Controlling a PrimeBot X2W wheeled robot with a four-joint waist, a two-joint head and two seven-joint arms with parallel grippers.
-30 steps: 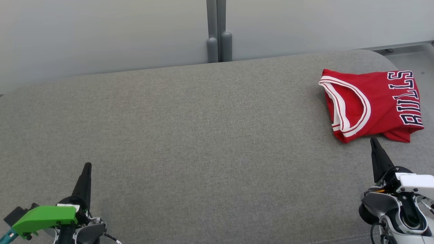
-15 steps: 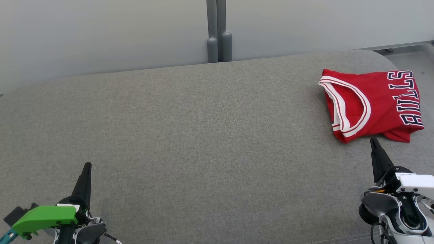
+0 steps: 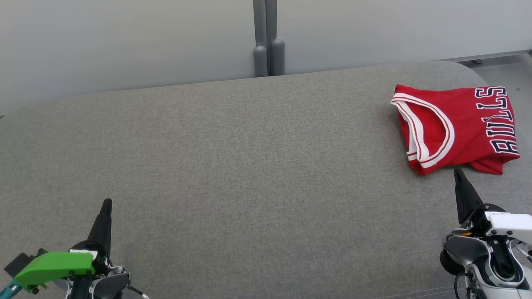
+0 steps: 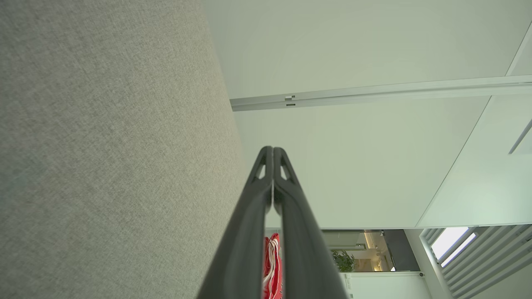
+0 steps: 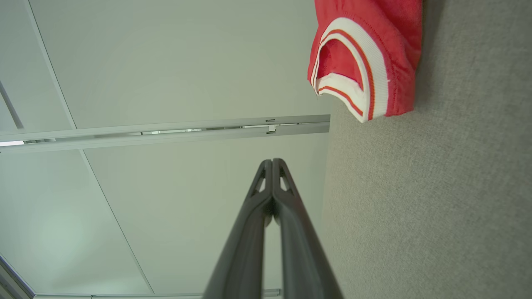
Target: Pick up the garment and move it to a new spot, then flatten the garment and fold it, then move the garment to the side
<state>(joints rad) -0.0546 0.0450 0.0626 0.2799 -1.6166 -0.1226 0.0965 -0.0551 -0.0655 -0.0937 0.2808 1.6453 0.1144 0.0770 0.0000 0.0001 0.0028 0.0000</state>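
The garment, a red jersey with white trim and dark lettering, lies folded on the grey cushioned surface at the far right. My right gripper is shut and empty, its tip just short of the jersey's near edge. The right wrist view has the shut fingers and the jersey's trimmed corner ahead. Far off at the lower left, my left gripper is shut and empty over bare fabric. In the left wrist view, a strip of the garment shows between the shut fingers.
The grey surface ends at a rounded back edge, with pale wall panels and a grey vertical post behind it. Its right end curves off beside the jersey, with a strip of floor beyond.
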